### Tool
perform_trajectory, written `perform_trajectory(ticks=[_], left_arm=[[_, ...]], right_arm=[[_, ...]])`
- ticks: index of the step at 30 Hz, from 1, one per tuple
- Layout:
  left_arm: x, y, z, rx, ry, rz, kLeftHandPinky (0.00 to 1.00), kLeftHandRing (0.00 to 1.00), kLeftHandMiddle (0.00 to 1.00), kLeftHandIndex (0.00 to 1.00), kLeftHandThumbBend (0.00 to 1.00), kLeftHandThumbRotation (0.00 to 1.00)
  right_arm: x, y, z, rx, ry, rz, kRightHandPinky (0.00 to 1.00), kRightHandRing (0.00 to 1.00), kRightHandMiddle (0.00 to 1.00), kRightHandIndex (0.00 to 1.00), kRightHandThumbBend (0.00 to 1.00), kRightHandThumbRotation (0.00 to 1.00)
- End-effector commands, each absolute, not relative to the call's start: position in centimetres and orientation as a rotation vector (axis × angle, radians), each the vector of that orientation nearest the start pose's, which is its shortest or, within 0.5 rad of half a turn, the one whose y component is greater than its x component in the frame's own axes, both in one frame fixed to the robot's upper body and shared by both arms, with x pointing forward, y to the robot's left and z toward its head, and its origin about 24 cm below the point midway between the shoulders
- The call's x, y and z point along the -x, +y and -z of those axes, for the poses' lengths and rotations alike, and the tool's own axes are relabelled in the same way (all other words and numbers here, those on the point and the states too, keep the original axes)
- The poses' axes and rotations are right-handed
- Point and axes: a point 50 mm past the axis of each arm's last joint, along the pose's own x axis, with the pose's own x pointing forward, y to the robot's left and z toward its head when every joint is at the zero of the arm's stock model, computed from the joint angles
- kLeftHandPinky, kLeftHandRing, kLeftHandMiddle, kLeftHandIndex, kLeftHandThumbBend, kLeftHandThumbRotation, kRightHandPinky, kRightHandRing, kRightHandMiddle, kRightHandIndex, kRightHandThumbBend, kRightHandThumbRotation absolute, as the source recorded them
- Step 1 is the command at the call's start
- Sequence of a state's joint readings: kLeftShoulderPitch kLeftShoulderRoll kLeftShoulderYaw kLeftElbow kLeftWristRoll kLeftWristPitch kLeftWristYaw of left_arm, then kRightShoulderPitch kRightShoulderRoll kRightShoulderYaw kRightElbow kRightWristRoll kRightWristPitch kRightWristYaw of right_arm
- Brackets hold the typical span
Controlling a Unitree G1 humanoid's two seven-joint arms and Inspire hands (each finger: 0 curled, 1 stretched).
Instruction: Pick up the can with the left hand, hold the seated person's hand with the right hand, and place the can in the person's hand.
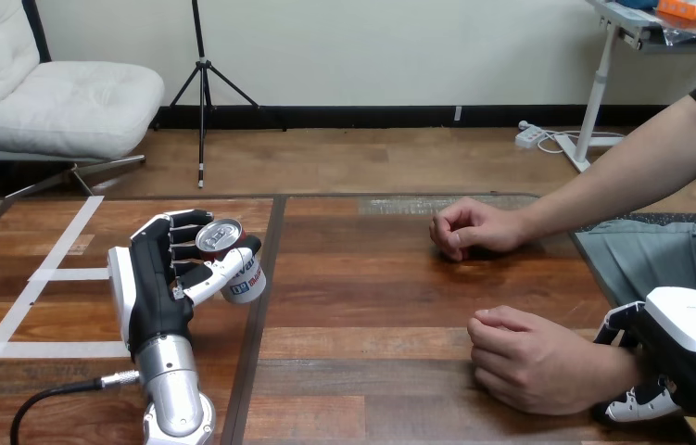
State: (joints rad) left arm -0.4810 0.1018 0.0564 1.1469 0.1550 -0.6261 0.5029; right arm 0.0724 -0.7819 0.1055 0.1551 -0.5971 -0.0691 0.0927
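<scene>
The left hand (154, 283) grasps the red-and-white metal can (233, 261) between thumb and fingers. The right hand's (687, 348) fingers clasp the person's wrist (614, 369). Handing over the can is left.

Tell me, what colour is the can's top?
The can has a silver top with a red rim; head view.

A wooden table (372, 306) of dark, streaky planks. A dark seam (251, 371) crosses it from the far edge to the near edge. Left of the seam, a long strip of white tape (19, 311) slants from the far edge toward the near left corner. Two shorter strips branch off it toward the seam, a far strip (70, 274) and a near strip (56, 349). Right of the seam, at the far edge, lies a pale scuffed patch (418, 205).
</scene>
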Motion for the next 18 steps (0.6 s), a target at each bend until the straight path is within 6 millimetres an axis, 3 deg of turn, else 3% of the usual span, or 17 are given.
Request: perform_trajectory(ticks=[1, 18], left_arm=[[-32.67, 17.34, -2.61, -0.205, -0.172, -0.368, 0.44, 0.51, 0.53, 0.53, 0.65, 0.00], [-32.71, 17.29, -2.55, -0.202, -0.162, -0.374, 0.44, 0.50, 0.53, 0.53, 0.66, 0.00]], right_arm=[[-22.46, -28.94, -2.82, 1.334, 0.301, -0.248, 0.36, 0.45, 0.51, 0.54, 0.68, 0.00], [-22.49, -28.96, -2.91, 1.325, 0.297, -0.247, 0.38, 0.46, 0.52, 0.55, 0.70, 0.00]])
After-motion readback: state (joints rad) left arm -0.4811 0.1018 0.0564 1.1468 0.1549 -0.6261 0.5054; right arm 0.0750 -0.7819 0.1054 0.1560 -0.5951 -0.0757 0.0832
